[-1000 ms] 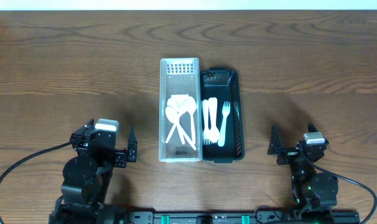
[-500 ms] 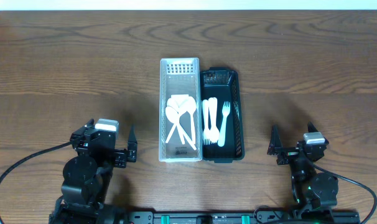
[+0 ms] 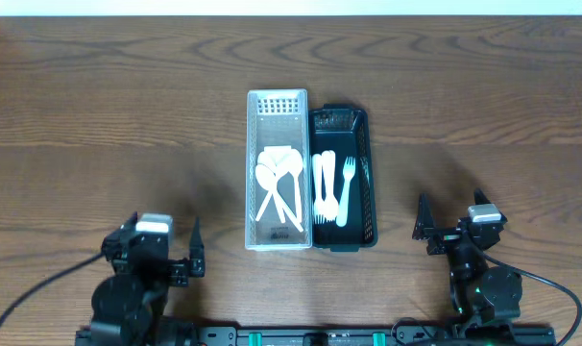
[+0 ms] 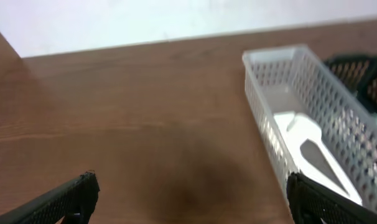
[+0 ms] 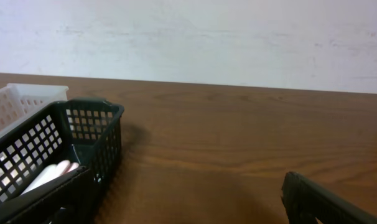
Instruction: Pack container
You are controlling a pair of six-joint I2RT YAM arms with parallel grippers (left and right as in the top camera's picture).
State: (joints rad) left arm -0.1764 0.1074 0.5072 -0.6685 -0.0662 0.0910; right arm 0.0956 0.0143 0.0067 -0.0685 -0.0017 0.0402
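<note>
Just withdrawn nearward: left gripper (image 3: 166, 238), wide, empty | right gripper (image 3: 451, 219) parked wide, empty | white plastic spoons (image 3: 279, 183) in white perforated basket (image 3: 278, 117), white plastic forks (image 3: 334, 189) in dark mesh basket (image 3: 337, 119) beside it, centre | packing seemingly done

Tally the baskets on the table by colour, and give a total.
White basket: 1
Black basket: 1
Total: 2
</note>
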